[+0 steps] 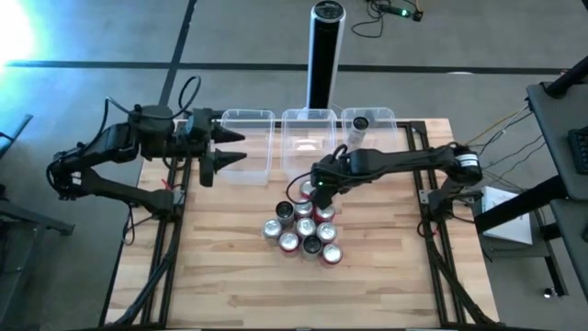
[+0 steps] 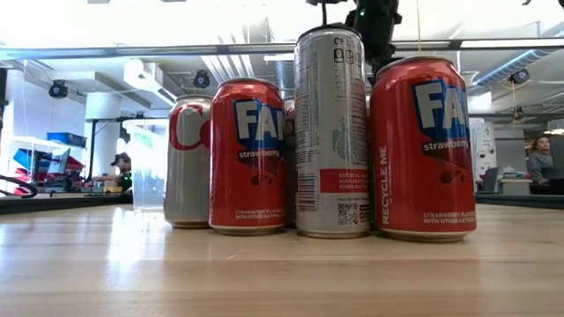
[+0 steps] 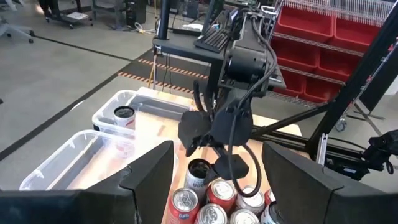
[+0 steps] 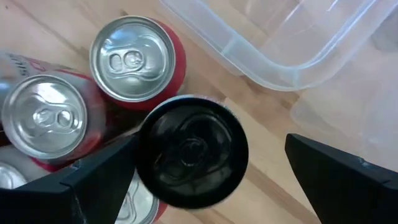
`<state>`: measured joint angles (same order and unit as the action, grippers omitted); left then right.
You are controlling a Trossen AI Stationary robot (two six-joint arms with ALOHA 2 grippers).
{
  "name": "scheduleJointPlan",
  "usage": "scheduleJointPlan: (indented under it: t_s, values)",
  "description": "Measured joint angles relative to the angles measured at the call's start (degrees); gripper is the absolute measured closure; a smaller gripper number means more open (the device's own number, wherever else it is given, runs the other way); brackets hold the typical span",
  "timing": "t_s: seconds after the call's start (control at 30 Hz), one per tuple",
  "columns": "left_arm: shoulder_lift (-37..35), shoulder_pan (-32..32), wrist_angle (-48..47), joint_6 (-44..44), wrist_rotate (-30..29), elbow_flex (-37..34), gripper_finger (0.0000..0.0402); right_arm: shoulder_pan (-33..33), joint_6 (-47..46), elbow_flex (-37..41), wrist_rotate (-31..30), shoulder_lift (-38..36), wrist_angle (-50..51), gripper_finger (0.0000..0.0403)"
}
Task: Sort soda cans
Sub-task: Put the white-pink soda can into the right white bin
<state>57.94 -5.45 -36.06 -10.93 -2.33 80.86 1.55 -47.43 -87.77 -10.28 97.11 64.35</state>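
Several soda cans [image 1: 303, 228] stand upright in a cluster on the wooden table, red and silver, also seen in the low view [image 2: 330, 132]. My right gripper [image 1: 317, 187] is open above the cluster's far side. In its wrist view [image 4: 211, 143] the fingers stand on either side of a black-topped can [image 4: 193, 152], next to two red cans [image 4: 134, 59]. The left wrist view shows this dark-topped can [image 3: 199, 175] below it. One more can [image 1: 358, 124] stands in the far right bin. My left gripper [image 1: 241, 147] is open and empty above the left bin. My right gripper comes at the black-topped can from above, fingers pointing down. One finger [image 4: 93, 180] is close to the can's side and the other [image 4: 336, 177] stands clear of it. I cannot tell whether the near finger touches. The can stands upright among the others.
Three clear plastic bins [image 1: 248, 138] [image 1: 308, 138] [image 1: 372, 119] line the table's far edge. A tall black-and-silver post [image 1: 324, 51] stands behind them. Bare wood [image 1: 230, 276] lies near and left of the cluster. People sit in the room beyond [image 2: 539, 163].
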Motion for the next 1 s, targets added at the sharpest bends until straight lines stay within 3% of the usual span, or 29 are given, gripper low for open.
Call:
scheduleJointPlan:
  t_s: [0.27, 0.47, 0.67, 0.83, 1.0]
  values:
    - [1.3, 0.0, 0.3, 0.0, 0.0, 0.0, 0.0172, 0.1, -1.2, 0.0, 0.4, 2.5, -0.3, 0.0014]
    - [1.9, 0.0, -1.1, 0.6, -0.1, 0.0, 0.0172, 1.1, -1.5, 0.0, 0.5, 2.9, -0.7, 0.0057]
    - [-2.3, 0.2, -4.7, 8.3, 1.6, -0.3, 0.0172, 1.7, -0.5, 0.0, 2.9, 3.1, -0.7, 0.0104]
    - [-8.4, 0.3, -3.1, 10.3, 2.4, -6.2, 0.0172, 1.8, 0.3, 0.0, 4.0, 3.4, -0.7, 0.0132]
    - [-16.2, 0.3, 4.8, 9.4, 2.4, -17.8, 0.0172, 1.8, 0.6, -0.1, 4.9, 2.8, -0.1, 0.0145]
